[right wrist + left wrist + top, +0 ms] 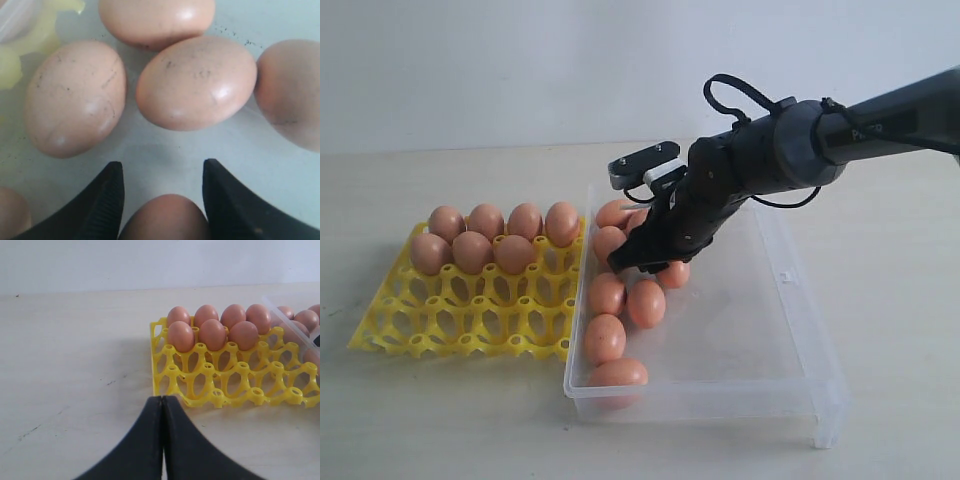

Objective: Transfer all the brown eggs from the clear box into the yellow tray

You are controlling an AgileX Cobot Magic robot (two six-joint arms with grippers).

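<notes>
The yellow tray (470,320) lies on the left with several brown eggs (485,235) in its back two rows. To its right is the clear box (750,330), with several more brown eggs (646,303) along its left side. My right gripper (645,262) is down inside the box among them. In the right wrist view its jaws (163,164) flank one brown egg (165,220) and are still closing on it, and other eggs (196,82) lie just beyond. My left gripper (163,398) is shut and empty over the bare table in front of the tray (225,385).
The box's right half (740,300) holds no eggs. The tray's front rows (470,335) are open cups. The right arm (840,130) reaches in from the upper right over the box's back wall. Pale table surrounds both containers.
</notes>
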